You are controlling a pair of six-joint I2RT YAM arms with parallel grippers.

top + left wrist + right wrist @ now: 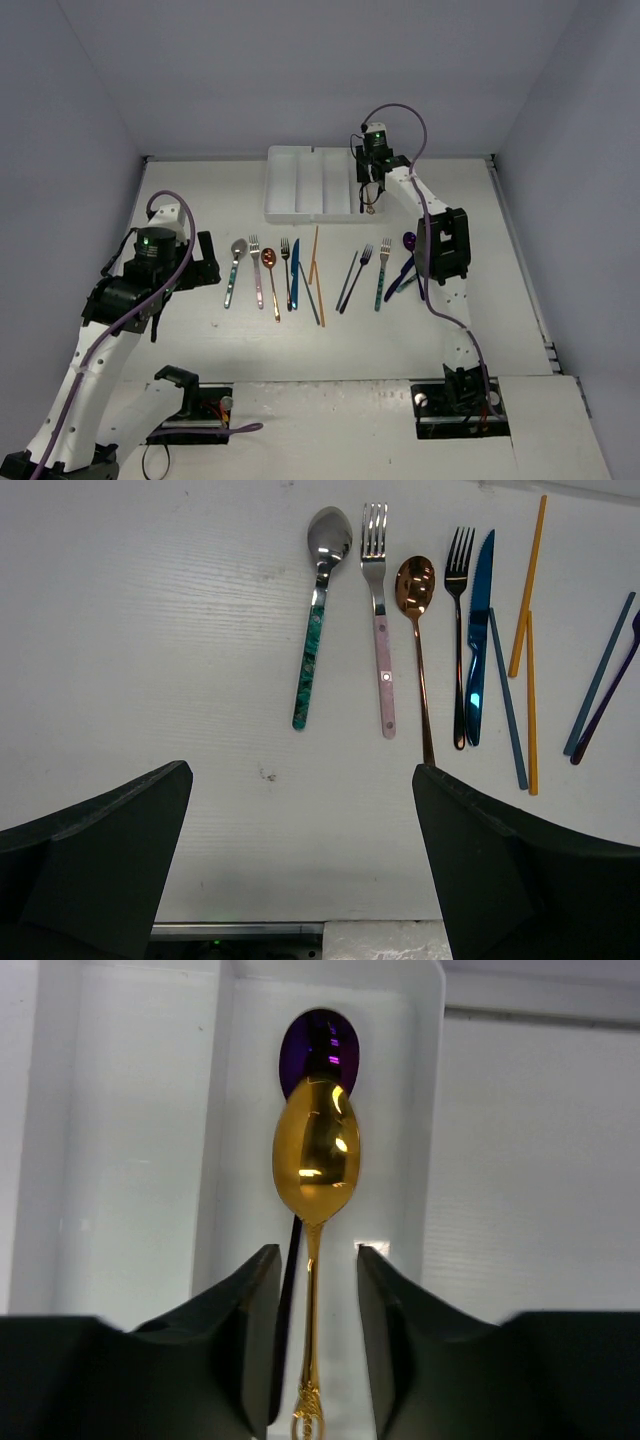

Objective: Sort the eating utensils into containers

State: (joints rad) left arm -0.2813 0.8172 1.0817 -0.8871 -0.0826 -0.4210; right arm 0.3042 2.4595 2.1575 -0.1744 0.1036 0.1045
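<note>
My right gripper (371, 192) (318, 1256) hangs over the rightmost compartment of the white cutlery tray (290, 212) (430, 1110). Its jaws are open, with a gap on each side of the gold spoon (316, 1150). That spoon sits over a purple spoon (318, 1038) lying in the compartment. My left gripper (212, 262) (300, 772) is open and empty above the table, left of the row of utensils. The row holds a teal-handled spoon (318, 600), a pink-handled fork (378, 610), a copper spoon (416, 590), a black fork (458, 630), a blue knife (478, 640) and orange chopsticks (526, 610).
Further right on the table lie a dark chopstick, a dark fork, a teal-handled fork (382, 270), a purple spoon (409, 240) and blue utensils (400, 277) beside the right arm. The tray's left compartments (300, 185) look bare. Walls enclose the table on three sides.
</note>
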